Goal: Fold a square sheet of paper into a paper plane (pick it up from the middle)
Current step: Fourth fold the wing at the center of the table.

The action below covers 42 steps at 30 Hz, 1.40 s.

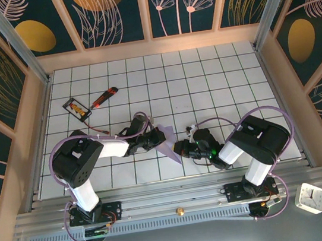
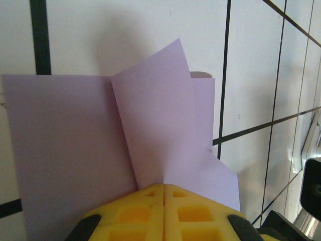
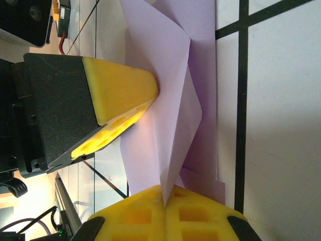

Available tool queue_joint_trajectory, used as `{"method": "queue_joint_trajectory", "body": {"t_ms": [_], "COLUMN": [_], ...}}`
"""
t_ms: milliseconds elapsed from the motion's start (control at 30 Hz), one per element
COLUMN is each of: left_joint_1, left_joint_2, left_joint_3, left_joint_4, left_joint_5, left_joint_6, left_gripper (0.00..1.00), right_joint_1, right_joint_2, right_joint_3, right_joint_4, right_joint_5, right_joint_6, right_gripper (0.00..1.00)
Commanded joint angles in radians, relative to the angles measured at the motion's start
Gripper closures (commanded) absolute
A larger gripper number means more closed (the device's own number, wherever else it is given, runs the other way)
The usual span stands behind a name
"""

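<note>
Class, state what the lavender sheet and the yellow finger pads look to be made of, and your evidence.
Square sheet of paper: thin matte paper; it holds sharp creases and stands in stiff flaps. Finger pads: probably soft matte foam or rubber, yellow, with moulded square pockets; exact material uncertain.

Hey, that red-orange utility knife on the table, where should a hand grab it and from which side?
Take the utility knife across its slim middle, straight down from above, fingers crosswise to its length. It lies flat and diagonal on the table, so only its narrow long edges offer a hold. Mid-body probably stays off the black-framed card near its lower-left end.
</note>
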Motion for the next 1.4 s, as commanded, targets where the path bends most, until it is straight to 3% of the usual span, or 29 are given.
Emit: {"method": "queue_joint_trajectory", "body": {"t_ms": [0,733,900,1200,1367], "left_joint_1": [0.01,0.011,0.01,0.01,0.011], "left_joint_2": [0.032,0.033,0.011,-0.115,-0.188], "left_joint_3": [-0.037,-0.034,-0.033,-0.029,-0.056], "left_joint_4": [-0.089,-0.061,0.018,0.066,0.049], "left_joint_5": [-0.05,-0.035,0.018,0.064,0.05], "left_joint_6": [0.026,0.021,-0.025,-0.047,-0.043], "left_gripper": [0.92,0.93,0.88,0.71,0.67], "right_joint_1": [-0.002,0.047,0.049,0.044,0.034], "right_joint_2": [0.004,-0.137,-0.136,-0.221,-0.256], "right_joint_3": [-0.008,0.013,0.049,0.139,0.188], "right_joint_4": [-0.14,-0.295,-0.367,-0.648,-0.757], "right_joint_5": [0.018,0.055,0.079,0.213,0.254], "right_joint_6": [0.009,-0.036,-0.076,-0.258,-0.361], "right_gripper": [0.97,0.9,1.0,1.0,1.0]}}
